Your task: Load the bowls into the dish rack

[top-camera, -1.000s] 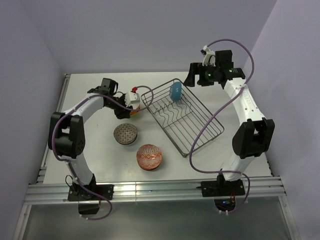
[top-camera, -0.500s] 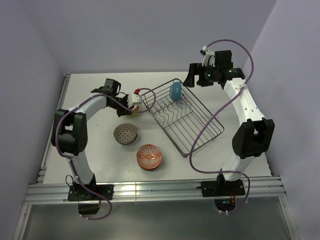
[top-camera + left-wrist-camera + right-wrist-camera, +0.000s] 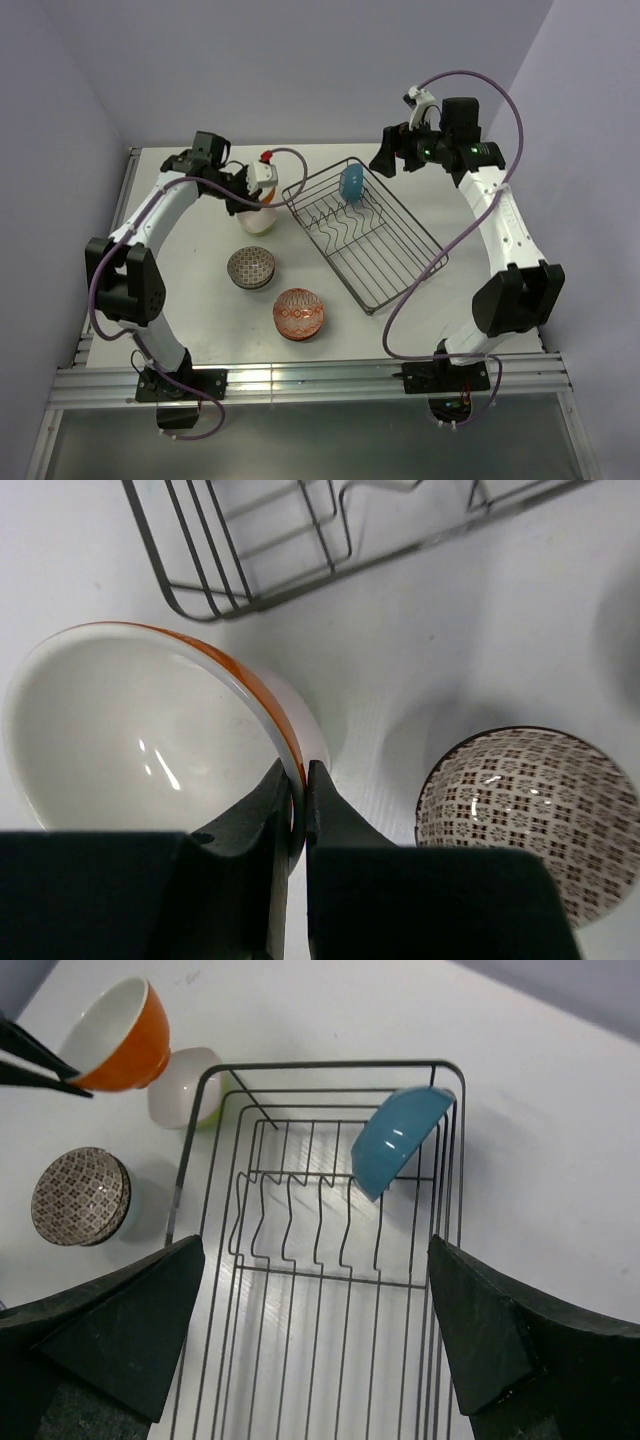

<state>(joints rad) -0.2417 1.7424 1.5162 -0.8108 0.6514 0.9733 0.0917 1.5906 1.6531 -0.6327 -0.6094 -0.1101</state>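
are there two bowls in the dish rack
No, only the blue bowl is in the dish rack, tilted on edge at one end.

Five bowls (image 3: 351,183) (image 3: 250,267) (image 3: 299,313) (image 3: 120,1035) (image 3: 185,1088), one dish rack (image 3: 370,240)

Table (image 3: 230,335): white, filling mid-frame.
Walls (image 3: 300,70): pale lilac, top and sides.
Rail (image 3: 320,385): silvery metal, along bottom.

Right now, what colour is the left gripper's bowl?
The bowl is orange outside, white inside; best in right wrist view.
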